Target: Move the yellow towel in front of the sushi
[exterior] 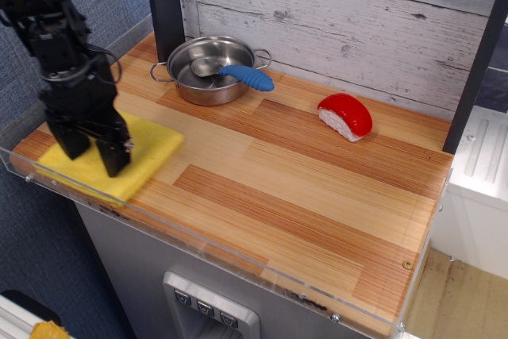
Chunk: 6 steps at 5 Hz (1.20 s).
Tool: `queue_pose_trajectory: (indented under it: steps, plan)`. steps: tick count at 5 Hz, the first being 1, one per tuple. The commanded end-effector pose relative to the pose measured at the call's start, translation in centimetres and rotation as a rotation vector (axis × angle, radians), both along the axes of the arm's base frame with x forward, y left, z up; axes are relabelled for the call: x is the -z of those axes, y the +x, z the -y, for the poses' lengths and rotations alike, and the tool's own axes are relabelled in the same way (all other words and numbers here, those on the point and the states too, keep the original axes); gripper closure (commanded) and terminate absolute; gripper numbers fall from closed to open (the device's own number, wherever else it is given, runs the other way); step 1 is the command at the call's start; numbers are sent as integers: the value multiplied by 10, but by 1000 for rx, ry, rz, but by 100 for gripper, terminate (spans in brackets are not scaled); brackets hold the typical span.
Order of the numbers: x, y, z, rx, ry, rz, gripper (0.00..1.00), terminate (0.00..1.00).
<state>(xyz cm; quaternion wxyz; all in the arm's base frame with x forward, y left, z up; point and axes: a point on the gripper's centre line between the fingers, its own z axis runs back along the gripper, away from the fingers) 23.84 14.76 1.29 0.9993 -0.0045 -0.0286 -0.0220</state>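
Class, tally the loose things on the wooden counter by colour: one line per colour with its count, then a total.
Yellow: 1, the yellow towel
Red and white: 1, the sushi
Silver: 1, the steel pan
Blue-handled: 1, the utensil lying in the pan
Total: 4
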Motion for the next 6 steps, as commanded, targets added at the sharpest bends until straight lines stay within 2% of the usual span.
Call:
queue_pose_trajectory:
  steps: [1, 2, 5, 6]
  plan:
    - [-10, 7, 38, -13, -20, 41, 0, 0]
    - [-7, 10, 67, 20, -32, 42, 0, 0]
    - [-11, 29, 151, 43, -65, 112, 0, 0]
    - [-11, 37, 183, 104, -67, 110, 0, 0]
